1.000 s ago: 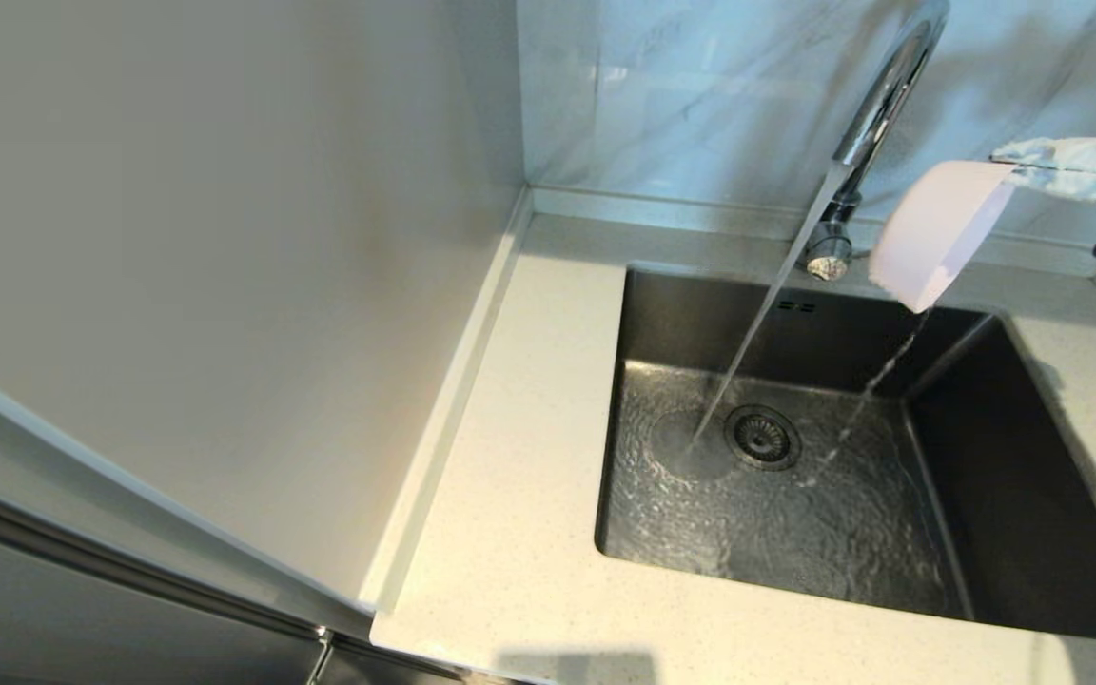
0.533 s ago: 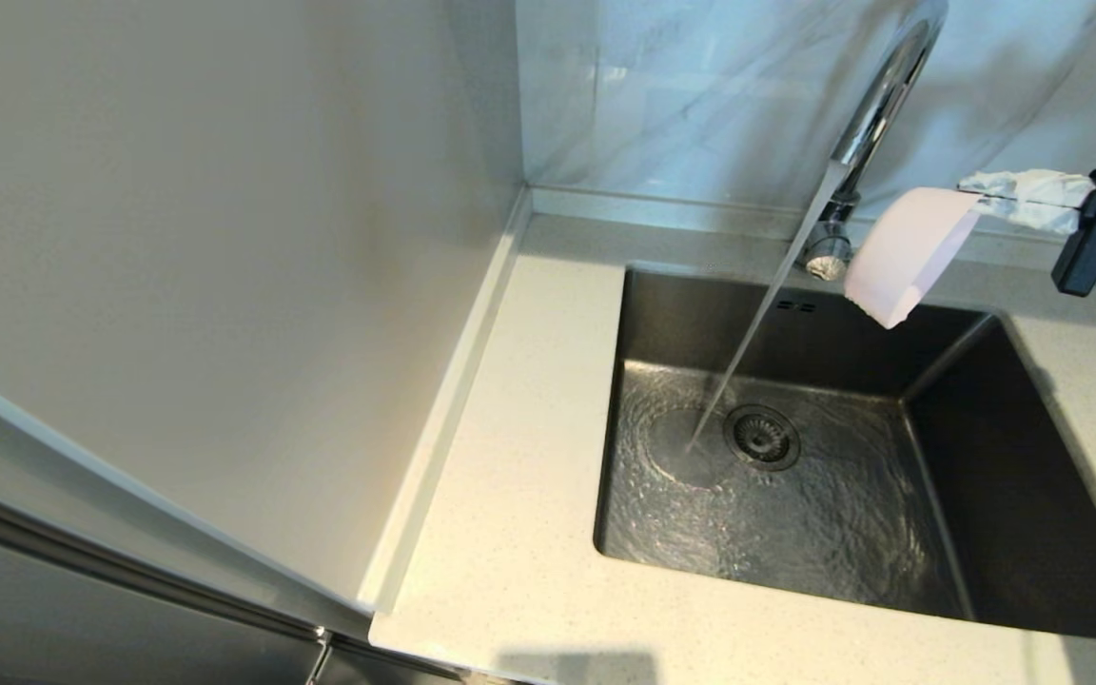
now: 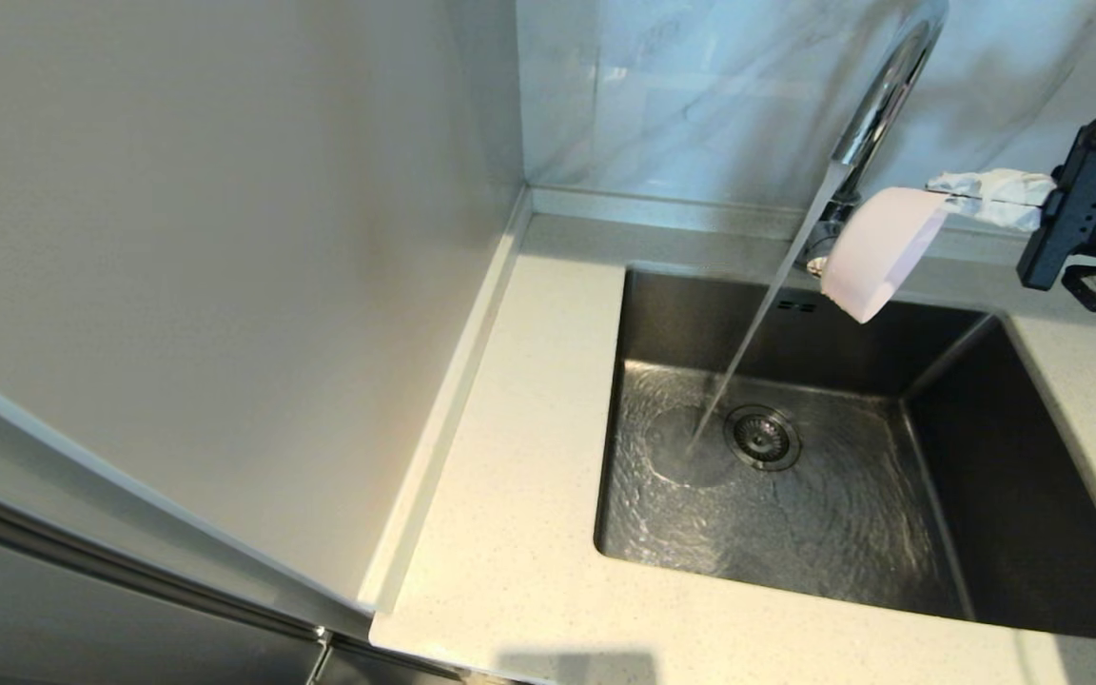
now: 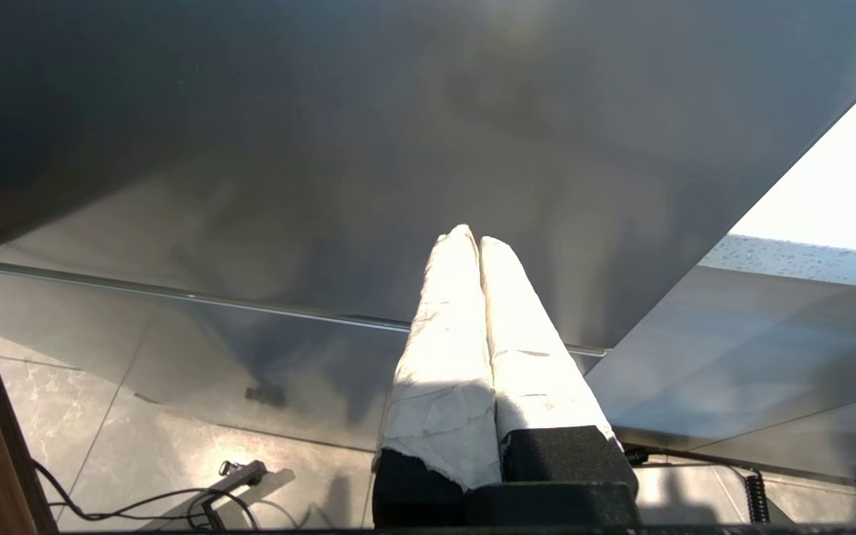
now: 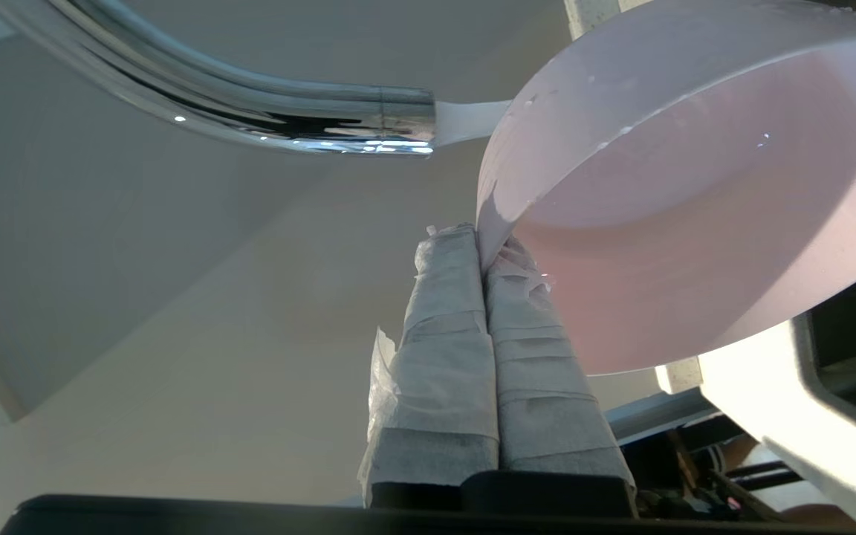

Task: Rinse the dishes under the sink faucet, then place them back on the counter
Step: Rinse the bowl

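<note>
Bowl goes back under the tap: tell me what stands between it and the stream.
Nothing visible: the right gripper holds the small round pale pink bowl by its rim beside the chrome gooseneck faucet's water stream; open air between.

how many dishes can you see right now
1: a pink bowl, tilted, pinched at its rim by the right gripper over the back of the sink, beside the faucet. No plate shows; it may be out of frame.

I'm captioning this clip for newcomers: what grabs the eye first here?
The running faucet, its stream slanting into the sink beside the drain. Just right of it, the right gripper holds a tilted pink bowl by its rim above the basin.
</note>
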Robot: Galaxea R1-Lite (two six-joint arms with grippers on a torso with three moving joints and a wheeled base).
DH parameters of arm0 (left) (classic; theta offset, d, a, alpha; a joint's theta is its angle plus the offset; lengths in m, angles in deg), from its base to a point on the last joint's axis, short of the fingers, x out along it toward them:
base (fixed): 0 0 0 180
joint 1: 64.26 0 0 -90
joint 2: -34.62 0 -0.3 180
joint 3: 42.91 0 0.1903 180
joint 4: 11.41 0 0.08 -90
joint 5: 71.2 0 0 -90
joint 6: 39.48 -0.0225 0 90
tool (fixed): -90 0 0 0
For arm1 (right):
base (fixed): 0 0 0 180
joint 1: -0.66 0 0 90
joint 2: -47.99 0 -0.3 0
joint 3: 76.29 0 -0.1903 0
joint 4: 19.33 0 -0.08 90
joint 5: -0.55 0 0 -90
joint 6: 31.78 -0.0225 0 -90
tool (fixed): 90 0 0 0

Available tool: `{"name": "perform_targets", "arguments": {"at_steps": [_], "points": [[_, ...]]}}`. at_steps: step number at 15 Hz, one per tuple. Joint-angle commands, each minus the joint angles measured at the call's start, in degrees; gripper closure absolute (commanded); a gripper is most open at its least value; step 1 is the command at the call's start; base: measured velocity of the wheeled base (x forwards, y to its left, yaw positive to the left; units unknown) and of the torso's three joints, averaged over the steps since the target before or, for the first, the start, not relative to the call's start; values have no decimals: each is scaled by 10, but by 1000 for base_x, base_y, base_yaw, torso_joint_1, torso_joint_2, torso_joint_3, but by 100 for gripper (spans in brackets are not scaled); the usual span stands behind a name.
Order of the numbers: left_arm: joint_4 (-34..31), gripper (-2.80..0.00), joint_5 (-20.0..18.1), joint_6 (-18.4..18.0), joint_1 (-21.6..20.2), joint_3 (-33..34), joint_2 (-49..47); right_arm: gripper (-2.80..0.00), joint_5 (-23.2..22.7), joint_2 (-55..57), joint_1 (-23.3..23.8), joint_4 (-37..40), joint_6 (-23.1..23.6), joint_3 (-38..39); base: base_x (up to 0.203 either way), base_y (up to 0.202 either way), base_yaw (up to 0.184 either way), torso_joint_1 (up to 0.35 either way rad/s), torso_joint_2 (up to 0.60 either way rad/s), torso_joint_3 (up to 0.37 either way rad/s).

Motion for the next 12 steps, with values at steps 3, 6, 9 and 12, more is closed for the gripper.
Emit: {"name": "perform_targets", "arguments": {"at_steps": [3, 6, 9, 12], "points": [[0, 0, 0, 0, 0, 0, 0, 0, -2, 15, -4, -1, 6, -8, 0, 0, 0, 0, 0, 0], [0, 0, 0, 0, 0, 0, 0, 0, -2, 19, -3, 1, 19, -11, 0, 0, 0, 0, 0, 0], [0, 0, 0, 0, 0, 0, 0, 0, -3, 18, -3, 14, 91, -1, 0, 0, 0, 0, 0, 0], [0, 0, 0, 0, 0, 0, 0, 0, -1, -6, -4, 77, 144, -17, 0, 0, 0, 0, 0, 0]]}}
